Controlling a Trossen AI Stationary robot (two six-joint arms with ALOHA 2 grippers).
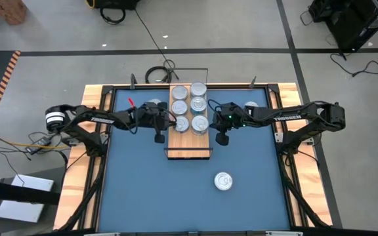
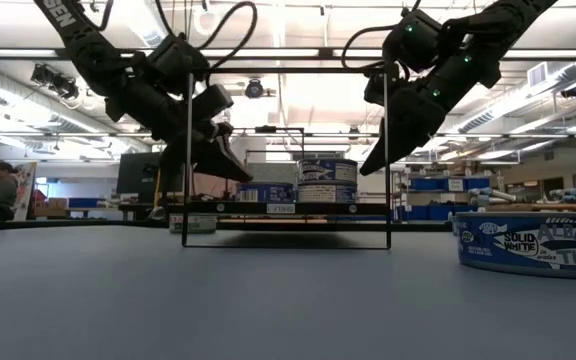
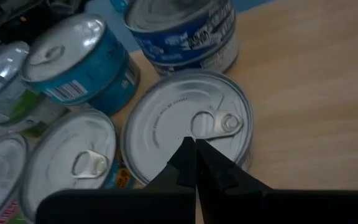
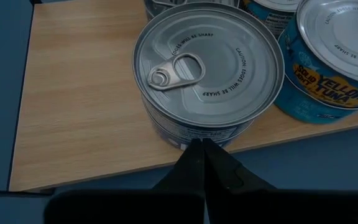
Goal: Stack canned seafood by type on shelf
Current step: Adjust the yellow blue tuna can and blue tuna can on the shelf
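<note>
The left hand hovers just off the left edge of the shelf, its fingers pressed together and holding nothing. Its own wrist view shows what the overhead view cannot: the closed fingertips point at a silver-topped tin with a pull-tab, flanked by a teal-sided tin and a dark blue-labelled one.

The right hand sits just off the shelf's right edge, likewise closed and empty. Its wrist view shows the joined tips just before a tin at the edge of the board, with a tin labelled yellowfin tuna beside it.

From above, the canned seafood forms two rows on the far part of the shelf, between the two hands; the near third of the board is bare. One lone tin lies on the blue surface, well apart from the shelf, on its near right side.

Only the low view shows the shelf raised on its thin black frame, and the lone tin's label, reading solid white albacore tuna.
</note>
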